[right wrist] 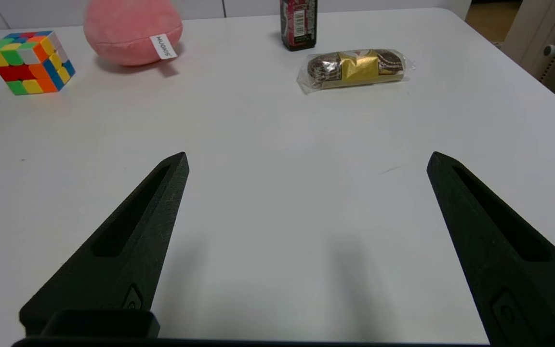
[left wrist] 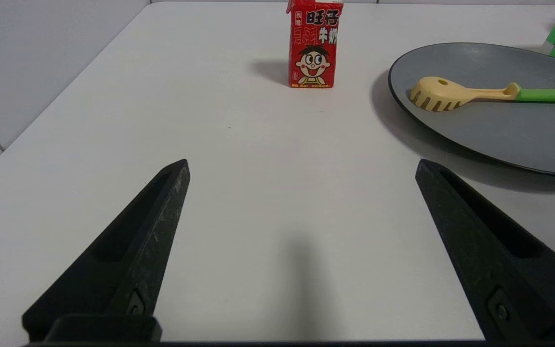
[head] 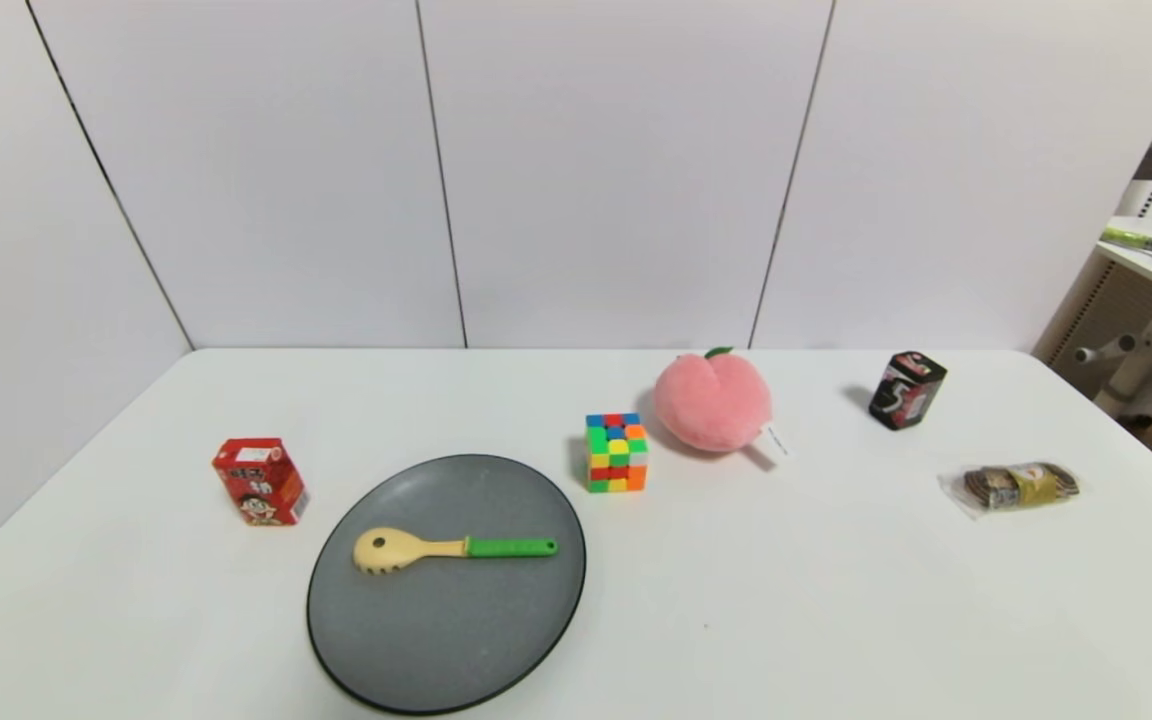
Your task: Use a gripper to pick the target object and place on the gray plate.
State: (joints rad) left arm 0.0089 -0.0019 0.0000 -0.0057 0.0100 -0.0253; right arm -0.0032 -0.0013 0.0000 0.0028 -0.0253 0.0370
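Observation:
The toy pasta spoon [head: 451,548], with a pale yellow toothed head and a green handle, lies flat on the gray plate [head: 416,650] at the table's front left. It also shows in the left wrist view [left wrist: 475,92], resting on the plate [left wrist: 499,140]. My left gripper [left wrist: 301,166] is open and empty above bare table, near the front of the plate's left side. My right gripper [right wrist: 306,159] is open and empty above bare table at the front right. Neither gripper shows in the head view.
A red milk carton [head: 260,481] stands left of the plate. A colour cube [head: 616,452] and a pink plush peach [head: 713,400] sit behind the plate to its right. A black can [head: 906,390] and a wrapped snack [head: 1018,485] lie at the right.

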